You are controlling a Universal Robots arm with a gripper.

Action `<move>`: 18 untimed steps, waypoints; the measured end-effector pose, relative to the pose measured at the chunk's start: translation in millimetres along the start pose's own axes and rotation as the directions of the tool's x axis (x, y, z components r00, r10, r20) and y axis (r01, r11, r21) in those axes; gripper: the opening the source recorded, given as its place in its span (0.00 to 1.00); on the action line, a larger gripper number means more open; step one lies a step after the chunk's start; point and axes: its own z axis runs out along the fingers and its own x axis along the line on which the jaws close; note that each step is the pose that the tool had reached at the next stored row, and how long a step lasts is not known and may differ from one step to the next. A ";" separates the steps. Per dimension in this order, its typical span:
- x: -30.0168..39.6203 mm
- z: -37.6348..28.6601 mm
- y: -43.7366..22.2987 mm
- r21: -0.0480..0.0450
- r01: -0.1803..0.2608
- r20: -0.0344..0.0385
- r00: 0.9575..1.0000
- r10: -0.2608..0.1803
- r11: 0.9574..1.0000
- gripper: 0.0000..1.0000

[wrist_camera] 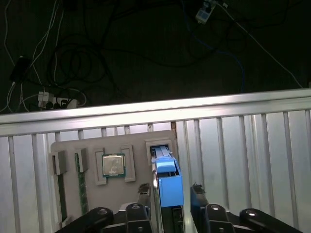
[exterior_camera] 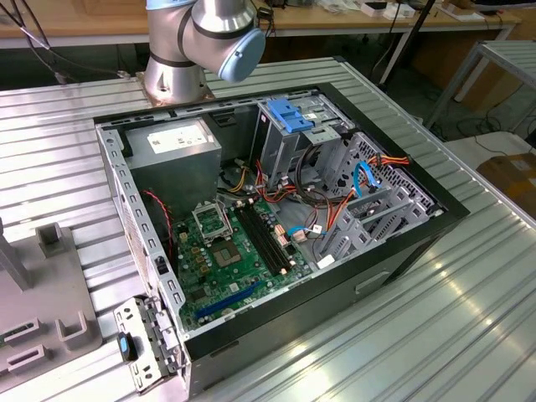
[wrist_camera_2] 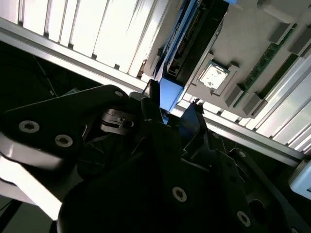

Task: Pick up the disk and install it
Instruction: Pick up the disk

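Observation:
The disk point(wrist_camera: 167, 180), a grey drive in a bright blue carrier, stands on edge in a slot of a grey parts tray point(wrist_camera: 136, 138). In both wrist views my gripper point(wrist_camera: 170, 194) straddles it, one dark finger on each side. A small gap shows between each finger point(wrist_camera: 144, 193) and the blue rail, so the gripper looks open around the disk. The second wrist view shows the disk point(wrist_camera_2: 171, 92) edge-on between the fingertips point(wrist_camera_2: 195, 119) of the gripper point(wrist_camera_2: 174, 109). The open computer case point(exterior_camera: 276, 218) lies on the ribbed metal table.
On the tray beside the disk sit a processor chip point(wrist_camera: 112, 165) and a memory stick point(wrist_camera: 81, 187). The case holds a tall metal bay with a blue bracket point(exterior_camera: 293, 117), a drive cage point(exterior_camera: 377, 209), cables and the motherboard point(exterior_camera: 226, 251). The arm's base point(exterior_camera: 180, 67) stands behind the case.

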 end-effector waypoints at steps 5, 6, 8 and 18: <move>0.0 0.7 -0.3 0.000 0.000 0.000 1.000 0.000 1.000 0.60; 0.0 2.2 -0.4 0.000 0.000 0.000 1.000 0.000 1.000 0.60; 0.1 7.4 -0.5 0.000 0.000 0.000 1.000 0.000 1.000 0.60; 0.6 37.5 -1.3 0.002 0.006 0.000 1.000 -0.006 1.000 0.60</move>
